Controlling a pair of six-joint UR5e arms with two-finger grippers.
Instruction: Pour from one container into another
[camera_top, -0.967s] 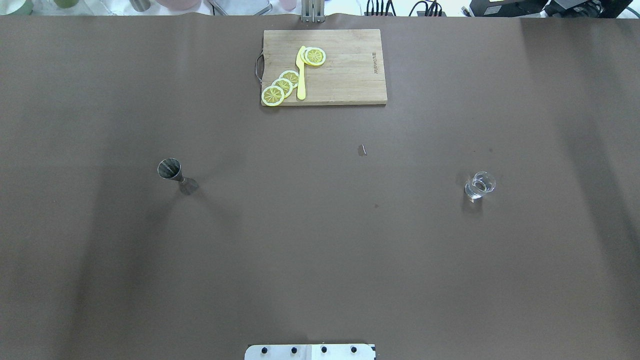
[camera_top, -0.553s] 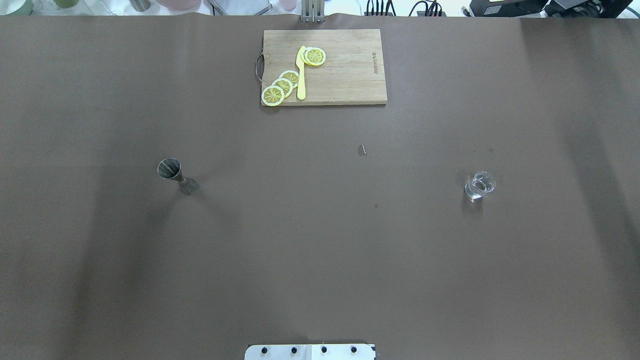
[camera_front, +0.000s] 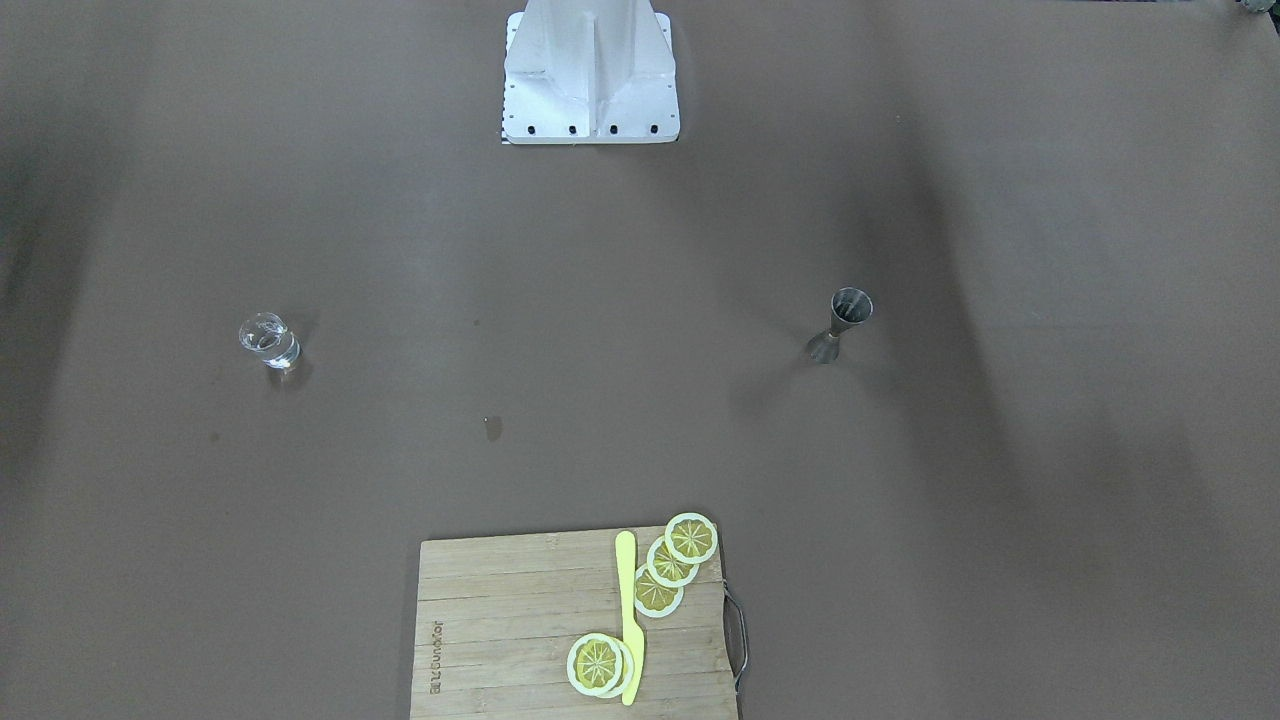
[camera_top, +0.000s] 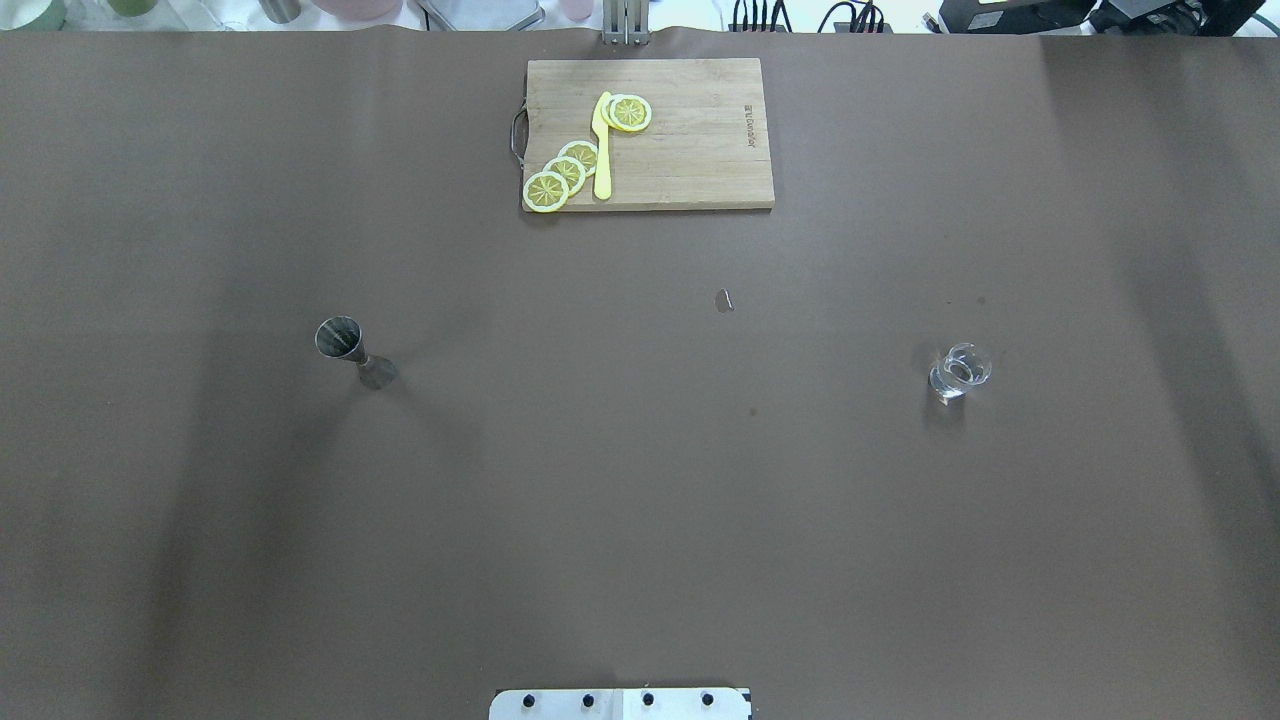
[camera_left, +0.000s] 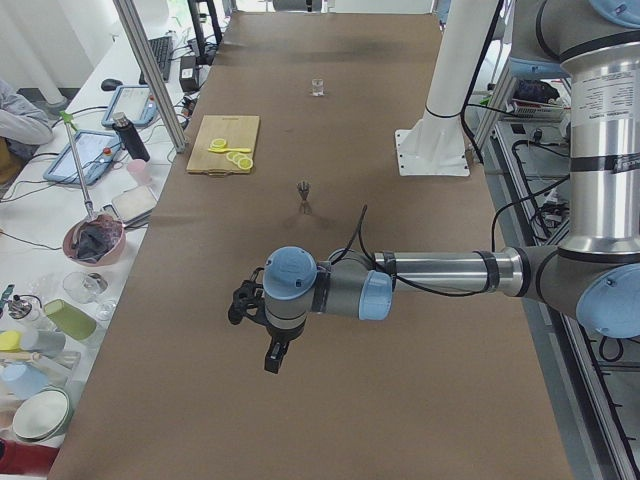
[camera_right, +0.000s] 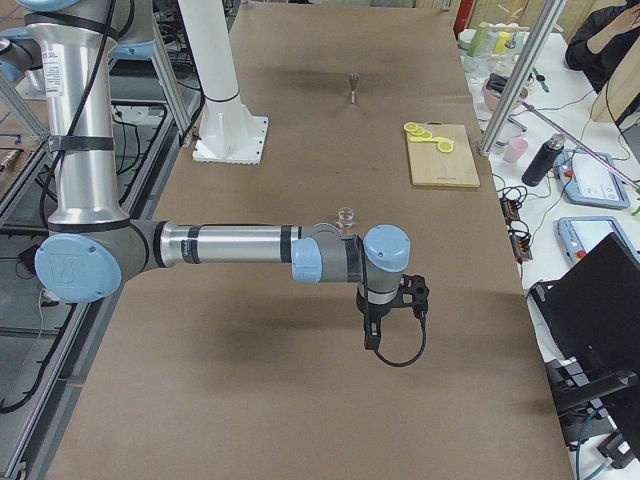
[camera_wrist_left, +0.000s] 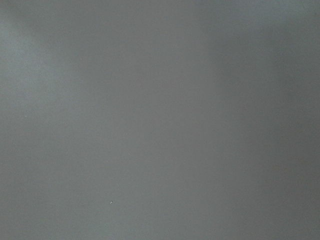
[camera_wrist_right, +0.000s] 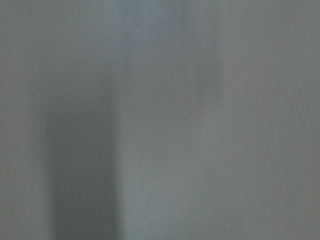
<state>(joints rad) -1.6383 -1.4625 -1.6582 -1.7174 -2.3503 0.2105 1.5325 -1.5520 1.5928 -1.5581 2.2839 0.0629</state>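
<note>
On tabletop (camera_top: 640, 520): glass (camera_top: 960, 372) upright on robot's right half, jigger (camera_top: 352, 352) upright on left half, well apart. Nearer glass: right gripper (camera_right: 370, 338); nearer jigger: left gripper (camera_left: 272, 358). Either gripper spread or pressed together: cannot tell.

I saw the small clear glass tumbler (camera_top: 960, 372) standing upright on the brown table (camera_top: 640, 520), on the robot's right side. It was short and round, with its rim open upward and its thick base down. I could not tell whether it held any liquid. The grey steel jigger (camera_top: 355, 352), hourglass-shaped with a narrow waist, stood upright on its lower cone on the robot's left side. The two stood well apart.
</note>
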